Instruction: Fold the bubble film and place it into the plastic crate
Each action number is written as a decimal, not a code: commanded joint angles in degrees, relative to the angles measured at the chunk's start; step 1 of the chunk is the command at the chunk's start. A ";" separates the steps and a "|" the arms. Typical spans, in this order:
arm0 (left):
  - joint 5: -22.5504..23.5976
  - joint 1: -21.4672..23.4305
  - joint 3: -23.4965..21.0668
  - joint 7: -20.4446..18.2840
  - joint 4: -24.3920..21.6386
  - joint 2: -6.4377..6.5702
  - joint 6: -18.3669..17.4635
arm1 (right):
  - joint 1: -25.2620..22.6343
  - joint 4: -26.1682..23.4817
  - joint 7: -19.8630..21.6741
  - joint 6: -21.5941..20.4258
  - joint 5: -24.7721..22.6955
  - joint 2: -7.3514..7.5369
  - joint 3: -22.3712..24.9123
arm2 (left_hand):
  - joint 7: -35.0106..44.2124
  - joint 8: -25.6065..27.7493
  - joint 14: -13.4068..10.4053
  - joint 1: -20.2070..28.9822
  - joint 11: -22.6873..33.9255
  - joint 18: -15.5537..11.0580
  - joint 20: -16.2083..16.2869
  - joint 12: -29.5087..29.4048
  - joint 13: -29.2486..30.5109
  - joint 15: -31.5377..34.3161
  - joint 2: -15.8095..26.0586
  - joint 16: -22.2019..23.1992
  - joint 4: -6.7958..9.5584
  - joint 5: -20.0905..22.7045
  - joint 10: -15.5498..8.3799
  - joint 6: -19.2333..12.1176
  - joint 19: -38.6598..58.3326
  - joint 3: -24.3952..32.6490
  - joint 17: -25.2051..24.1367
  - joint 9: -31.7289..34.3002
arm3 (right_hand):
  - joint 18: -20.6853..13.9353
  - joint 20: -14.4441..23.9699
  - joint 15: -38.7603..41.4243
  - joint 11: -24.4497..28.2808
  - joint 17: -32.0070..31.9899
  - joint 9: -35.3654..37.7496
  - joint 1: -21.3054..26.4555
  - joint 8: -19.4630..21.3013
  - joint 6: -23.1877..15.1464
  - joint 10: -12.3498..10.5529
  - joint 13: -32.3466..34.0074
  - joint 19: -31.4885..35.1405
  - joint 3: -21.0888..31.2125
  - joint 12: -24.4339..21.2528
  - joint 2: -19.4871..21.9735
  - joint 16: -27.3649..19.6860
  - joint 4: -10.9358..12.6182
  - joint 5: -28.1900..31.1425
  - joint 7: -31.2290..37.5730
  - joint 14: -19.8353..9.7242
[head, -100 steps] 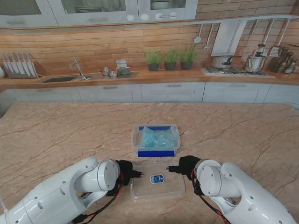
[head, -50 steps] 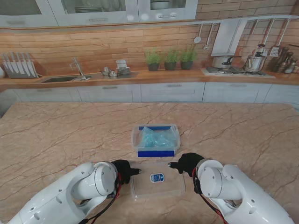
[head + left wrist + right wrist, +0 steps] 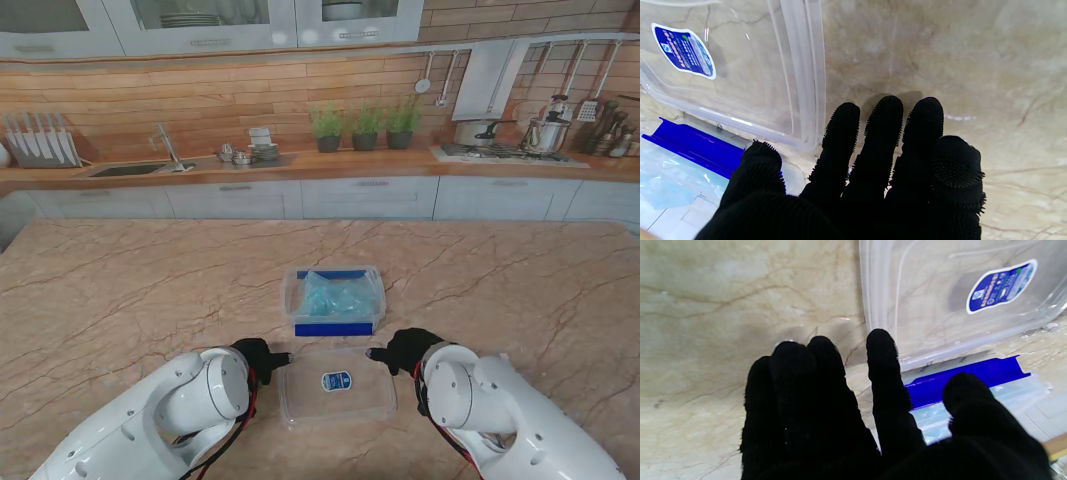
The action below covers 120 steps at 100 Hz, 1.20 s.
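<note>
Nearest the counter's front edge, the left hand (image 3: 262, 357) and right hand (image 3: 402, 350) flank the clear lid (image 3: 337, 385), fingers spread, holding nothing. Beyond, the bubble film (image 3: 335, 294) lies inside the plastic crate (image 3: 334, 326); placement appears done, lid unfitted.

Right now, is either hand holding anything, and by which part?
Nothing is held. The left hand and right hand are open on either side of the clear lid, not gripping it. The bubble film lies in the crate.
</note>
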 commanded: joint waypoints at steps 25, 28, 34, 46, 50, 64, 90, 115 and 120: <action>-4.94 -2.77 2.67 1.36 2.41 -1.32 4.15 | 0.82 1.96 1.84 2.76 -0.15 0.59 -1.52 | -4.37 -0.78 3.24 -1.61 2.26 -3.81 0.00 -1.47 3.26 3.46 0.18 -2.76 0.28 -5.08 3.03 4.22 7.34 -0.74 5.13 1.40 | -2.06 1.52 4.56 3.93 4.48 3.72 -2.37 -1.58 4.88 3.44 4.53 5.33 1.30 0.34 -0.70 0.75 0.75 -0.62 -3.93 0.99; -5.63 -3.17 3.02 1.33 2.65 -1.35 4.58 | 0.99 2.16 2.00 3.01 -0.18 0.66 -1.74 | -4.66 -0.93 3.17 -1.71 2.18 -3.86 -0.13 -1.64 3.12 3.47 0.44 -2.97 0.31 -5.57 2.99 4.47 7.49 -0.67 5.17 1.28 | -2.10 1.52 4.67 4.00 4.62 3.76 -2.47 -1.85 5.18 3.41 4.69 5.51 1.32 0.31 -0.65 0.69 0.76 -1.04 -4.43 0.96; -6.76 -3.97 3.74 0.87 3.03 -1.22 5.19 | 1.40 2.51 2.40 3.69 -0.11 0.82 -2.25 | -4.86 -1.08 3.01 -1.94 2.16 -4.09 -0.46 -1.85 2.75 3.51 0.80 -3.30 0.32 -6.11 2.77 4.60 7.37 -0.66 4.74 0.99 | -2.14 1.46 4.75 4.07 4.70 3.74 -2.64 -2.35 5.96 3.40 4.76 5.69 1.35 0.26 -0.70 0.59 0.78 -1.68 -5.35 0.97; -8.04 -4.44 4.24 1.39 3.83 -1.69 5.86 | 2.46 3.27 3.51 4.91 0.18 1.21 -3.37 | -4.95 -1.27 3.33 -2.00 1.96 -3.92 -0.90 -2.23 2.07 3.29 0.89 -3.79 0.36 -6.41 2.97 4.91 7.04 -0.61 4.07 0.51 | -2.16 1.27 4.83 3.98 4.76 3.53 -3.05 -3.55 7.52 3.49 4.76 5.90 1.51 0.07 -0.50 0.40 0.83 -3.08 -7.64 0.97; -8.29 -4.57 4.38 1.45 3.99 -1.77 5.97 | 2.83 3.51 3.87 5.26 0.45 1.35 -3.73 | -5.11 -1.39 3.23 -2.05 1.86 -3.86 -1.01 -2.34 1.74 3.17 0.97 -3.92 0.35 -6.56 2.93 5.00 6.84 -0.62 3.79 0.28 | -2.31 1.19 4.88 4.06 4.82 3.47 -3.14 -4.03 7.89 3.48 4.85 6.02 1.60 0.03 -0.54 0.32 0.85 -3.13 -8.51 0.86; -9.23 -5.16 5.01 1.65 4.41 -2.02 6.55 | 4.45 4.60 4.22 6.47 2.11 1.65 -5.42 | -5.56 -1.75 3.53 -1.99 1.53 -3.45 -1.26 -2.67 0.95 2.80 1.25 -4.23 0.34 -6.88 3.24 5.15 6.14 -0.60 2.88 -0.29 | -2.30 1.11 5.09 4.29 4.92 3.27 -3.45 -4.92 8.94 3.56 4.96 6.32 1.67 0.00 -0.51 0.23 0.83 -4.09 -10.48 0.75; -3.15 -3.58 2.24 -4.49 5.01 -4.37 7.01 | 8.04 6.76 3.96 8.48 7.22 2.01 -8.86 | -6.07 -2.24 3.51 -1.96 1.61 -3.64 -1.10 -2.88 1.49 3.27 1.52 -4.24 0.36 -6.52 3.22 5.31 6.59 -0.64 3.59 -0.13 | -2.28 1.07 6.12 5.33 5.79 3.49 -3.76 -6.82 11.75 3.75 5.99 7.59 1.99 0.02 -0.37 0.11 0.90 -4.48 -15.00 0.59; -0.98 -3.16 1.56 -6.12 5.52 -5.40 7.02 | 10.14 7.85 4.01 8.67 10.74 2.07 -10.83 | -7.21 -2.97 3.72 -0.93 1.15 -3.50 -1.29 -3.32 0.86 2.79 1.79 -4.52 0.39 -6.46 3.25 5.56 5.97 -0.42 2.68 -0.34 | -2.35 0.98 6.75 5.85 6.43 4.33 -3.48 -7.05 11.92 3.66 6.79 8.35 2.04 -0.05 -0.23 -0.05 0.94 -3.36 -16.10 0.54; 0.40 -2.99 1.22 -7.49 5.50 -5.58 7.02 | 10.40 7.99 3.99 8.77 10.93 2.08 -11.15 | -7.61 -3.18 3.58 -0.78 0.99 -3.35 -1.28 -3.43 0.79 2.73 1.93 -4.55 0.37 -6.47 3.20 5.57 5.90 -0.45 2.66 -0.39 | -2.35 0.95 6.81 5.88 6.47 4.31 -3.41 -7.04 11.90 3.67 6.84 8.42 2.02 -0.07 -0.20 -0.08 0.94 -3.30 -16.26 0.53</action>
